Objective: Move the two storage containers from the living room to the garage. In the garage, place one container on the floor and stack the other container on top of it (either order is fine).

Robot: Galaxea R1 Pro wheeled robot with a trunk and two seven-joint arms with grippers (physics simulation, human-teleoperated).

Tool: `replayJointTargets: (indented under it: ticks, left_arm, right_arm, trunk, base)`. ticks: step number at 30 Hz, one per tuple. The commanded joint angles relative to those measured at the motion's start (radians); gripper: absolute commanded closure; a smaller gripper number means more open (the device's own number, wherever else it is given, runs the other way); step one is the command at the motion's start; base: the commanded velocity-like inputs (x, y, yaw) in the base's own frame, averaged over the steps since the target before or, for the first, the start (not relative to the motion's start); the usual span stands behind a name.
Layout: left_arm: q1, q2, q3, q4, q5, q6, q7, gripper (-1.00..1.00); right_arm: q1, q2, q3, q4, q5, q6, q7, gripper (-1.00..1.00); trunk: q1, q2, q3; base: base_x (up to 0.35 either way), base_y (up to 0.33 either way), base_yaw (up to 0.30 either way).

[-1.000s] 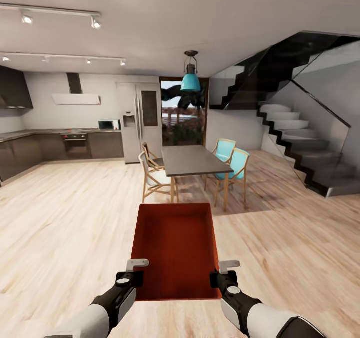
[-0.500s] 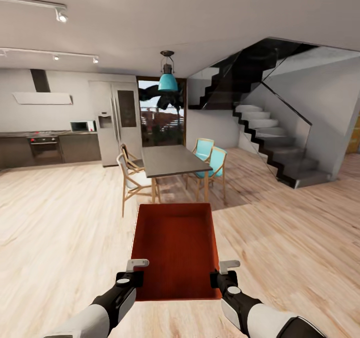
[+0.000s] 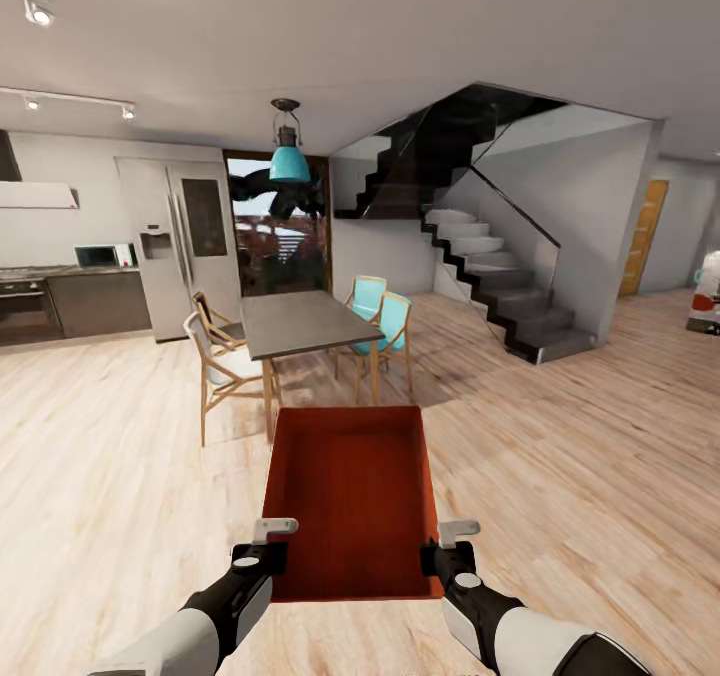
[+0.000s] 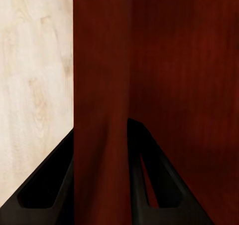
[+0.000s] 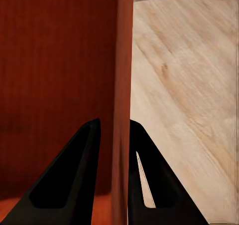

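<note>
The orange-red bin [image 3: 350, 496] looks like smooth, matt plastic. The floor [image 3: 580, 476] is pale wood planks. The stairs [image 3: 500, 286] have a shiny glass side.

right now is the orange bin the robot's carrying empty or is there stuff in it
Empty. The head view looks straight into the open-top bin and shows only its bare orange-red bottom and walls. The left gripper and right gripper clamp its side walls.

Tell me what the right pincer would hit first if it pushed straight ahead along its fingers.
The right pincer is clamped on the storage container wall, so it would slide along that wall. Beyond it, probably the wood floor; depth is unclear.
</note>
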Motion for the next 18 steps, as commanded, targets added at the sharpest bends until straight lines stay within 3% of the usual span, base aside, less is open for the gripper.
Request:
replayJointTargets:
  ticks: [1,18]
  left_arm:
    - [-0.001,-0.001,0.040,-0.010,-0.016,0.004,0.001,1.00]
    - [-0.001,-0.001,0.040,-0.011,-0.016,0.004,0.001,1.00]
  right_arm:
    - [0.000,0.000,-0.003,0.004,-0.028,-0.007,-0.005,1.00]
    - [0.000,0.000,-0.003,0.004,-0.028,-0.006,-0.005,1.00]
  trunk:
    - [0.000,-0.001,-0.001]
    - [0.000,-0.001,-0.001]
  base:
    - [0.000,0.000,-0.283]
    - [0.000,0.000,-0.283]
